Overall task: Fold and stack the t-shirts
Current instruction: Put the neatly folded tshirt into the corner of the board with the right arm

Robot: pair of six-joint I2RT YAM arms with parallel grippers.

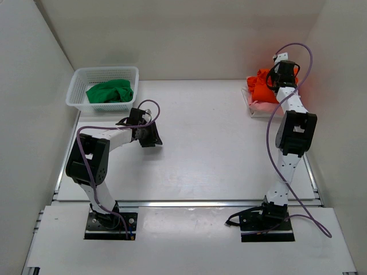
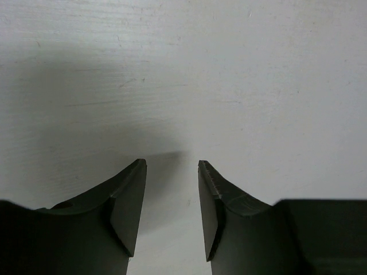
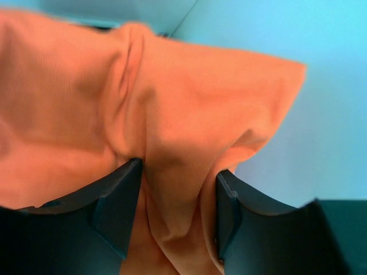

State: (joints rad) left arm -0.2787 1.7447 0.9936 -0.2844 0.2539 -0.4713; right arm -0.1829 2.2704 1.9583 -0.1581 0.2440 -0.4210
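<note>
Your right gripper is open around a bunched fold of the orange-red t-shirt above the pale pink t-shirt at the far right of the table, while your left gripper, jaws apart, hangs over the tabletop near the basket holding the green t-shirt.

The orange shirt is bright and bunched, with one fold filling the gap between the fingers of the right pincer. The pink shirt, pale, shows just beneath it, on the near side of that pincer. The green shirt lies crumpled in a basket, beyond and left of the left pincer.
</note>
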